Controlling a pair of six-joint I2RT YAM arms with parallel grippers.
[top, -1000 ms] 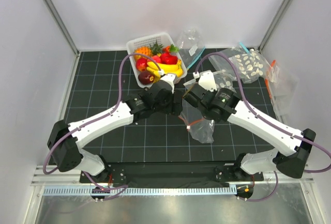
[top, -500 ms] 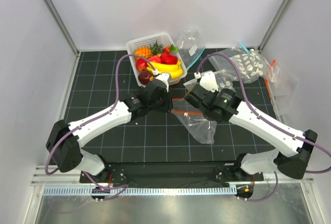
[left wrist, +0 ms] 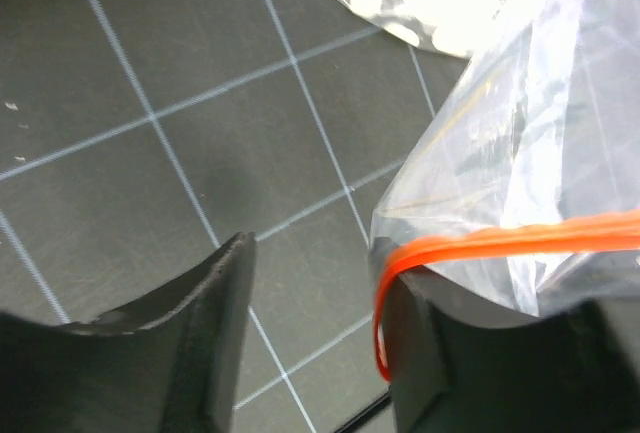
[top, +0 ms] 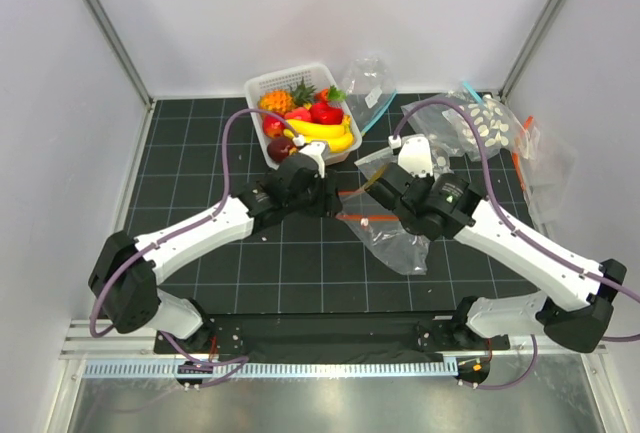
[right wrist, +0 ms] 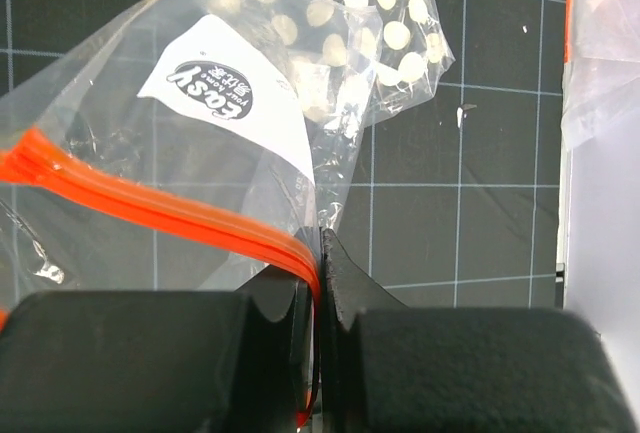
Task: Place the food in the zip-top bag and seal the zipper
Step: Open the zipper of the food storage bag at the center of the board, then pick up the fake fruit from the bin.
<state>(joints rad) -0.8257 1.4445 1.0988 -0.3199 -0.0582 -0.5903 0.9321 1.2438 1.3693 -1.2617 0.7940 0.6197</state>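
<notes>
At table centre, pinches zipper of bag between closed right fingers. Holds left fingers apart, zipper end against one finger.

Bright even light; zip-top bag glares (foreground blurred).

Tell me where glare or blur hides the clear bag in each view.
Left wrist: glare whitens the zip-top bag at upper right, yet the zipper is vivid. Right wrist: the label reads sharp; the right claw looks soft. Top external: even light, the bag shows only faint glints.
</notes>
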